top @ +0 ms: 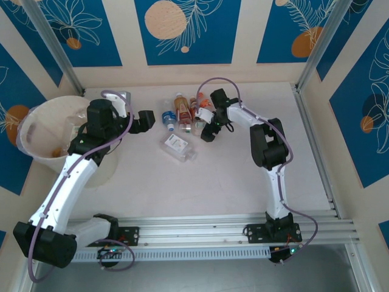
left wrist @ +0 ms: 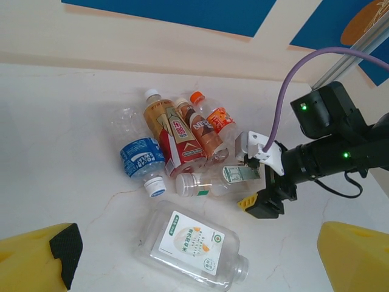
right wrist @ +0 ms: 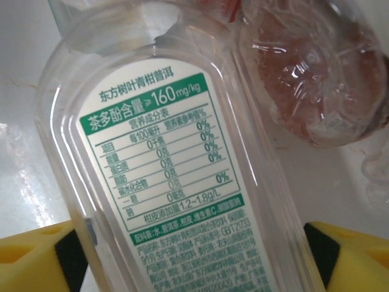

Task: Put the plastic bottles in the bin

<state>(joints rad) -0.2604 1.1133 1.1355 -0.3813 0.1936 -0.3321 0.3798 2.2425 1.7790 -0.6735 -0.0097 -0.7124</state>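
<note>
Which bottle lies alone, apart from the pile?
The wide flat clear bottle with a white label, lying nearer the arm bases; the others crowd together.

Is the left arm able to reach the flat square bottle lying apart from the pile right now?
Probably yes. The flat bottle lies alone on bare table just ahead of the open left gripper, with nothing between them, and the right gripper works at the pile beyond it.

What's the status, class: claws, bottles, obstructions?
Left claw open, empty. Right claw straddling green-label bottle, grip unconfirmed. Neighbouring bottles crowd it.
</note>
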